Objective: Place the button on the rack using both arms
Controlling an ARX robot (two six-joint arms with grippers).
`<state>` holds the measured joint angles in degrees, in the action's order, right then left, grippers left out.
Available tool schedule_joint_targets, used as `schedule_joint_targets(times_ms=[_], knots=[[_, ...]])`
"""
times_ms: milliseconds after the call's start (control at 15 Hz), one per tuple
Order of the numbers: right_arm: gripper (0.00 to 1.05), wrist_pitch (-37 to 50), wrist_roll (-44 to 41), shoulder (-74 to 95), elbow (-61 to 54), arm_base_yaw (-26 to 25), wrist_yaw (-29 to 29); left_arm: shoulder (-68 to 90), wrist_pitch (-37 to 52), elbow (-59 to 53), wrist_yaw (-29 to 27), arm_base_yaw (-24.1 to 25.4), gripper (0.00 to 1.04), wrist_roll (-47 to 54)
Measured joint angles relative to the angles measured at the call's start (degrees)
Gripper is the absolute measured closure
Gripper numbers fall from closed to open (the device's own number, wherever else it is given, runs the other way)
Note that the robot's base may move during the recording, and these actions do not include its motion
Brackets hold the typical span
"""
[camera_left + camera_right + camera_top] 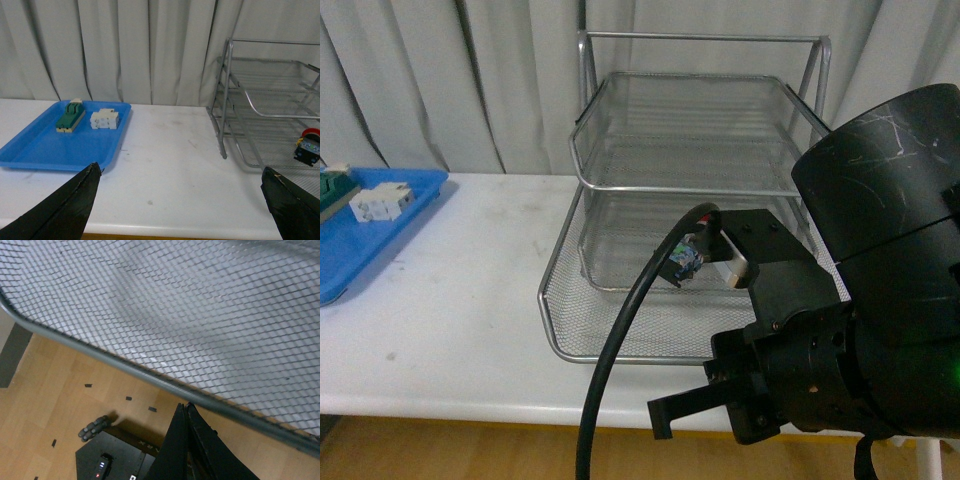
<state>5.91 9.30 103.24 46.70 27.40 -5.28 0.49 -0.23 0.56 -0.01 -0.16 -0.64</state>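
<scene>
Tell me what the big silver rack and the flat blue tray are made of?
The three-tier silver wire rack looks like metal: shiny tube frame and see-through woven mesh. The flat blue tray looks like smooth moulded plastic, one solid colour with a rounded raised rim, though that is only by its look.

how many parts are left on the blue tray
2. The green-beige switch block lies toward the blue tray's far side, and the white terminal block sits right beside it, closer to the rack. None seems hidden.
</scene>
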Motion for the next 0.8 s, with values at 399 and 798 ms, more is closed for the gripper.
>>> schedule_joint_targets(times_ms=[399,798], knots=[[1.03,-1.6,-3.2,2.9,3.6,-2.3,1.4,0.0,0.0,0.0,0.0,0.0,0.07,0.0],[1.03,-2.2,-5.5,6.3,9.8,-4.3,2.9,0.0,0.0,0.0,0.0,0.0,0.07,0.0]])
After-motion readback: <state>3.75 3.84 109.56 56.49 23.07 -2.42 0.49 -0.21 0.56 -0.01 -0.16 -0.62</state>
